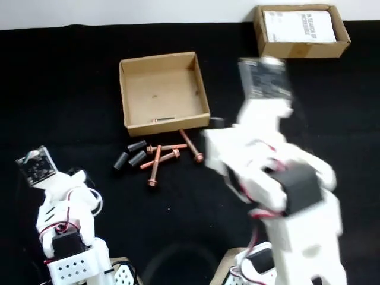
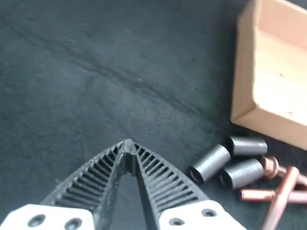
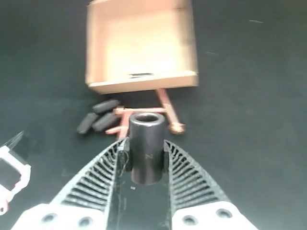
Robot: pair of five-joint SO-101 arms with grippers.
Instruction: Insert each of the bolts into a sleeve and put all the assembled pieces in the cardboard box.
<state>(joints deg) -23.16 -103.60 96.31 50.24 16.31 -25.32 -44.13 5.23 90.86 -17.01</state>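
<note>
My right gripper [image 3: 146, 143] is shut on a dark sleeve [image 3: 147, 148], which it holds upright with its open bore showing, up above the table in front of the cardboard box [image 3: 141, 84]. Three more dark sleeves [image 1: 130, 154] lie on the black table just in front of the box [image 1: 126, 89], with several copper bolts [image 1: 169, 155] scattered beside them. My left gripper [image 2: 127, 144] is shut with nothing in it, low over bare cloth a short way from the sleeves [image 2: 225, 163] and bolts [image 2: 280, 189].
A second cardboard box [image 1: 297, 48] with a printed sheet in it stands at the far right corner. The raised right arm [image 1: 273, 178] bulks over the right half of the table. A thin dark thing [image 1: 163, 119] lies by the box's front wall.
</note>
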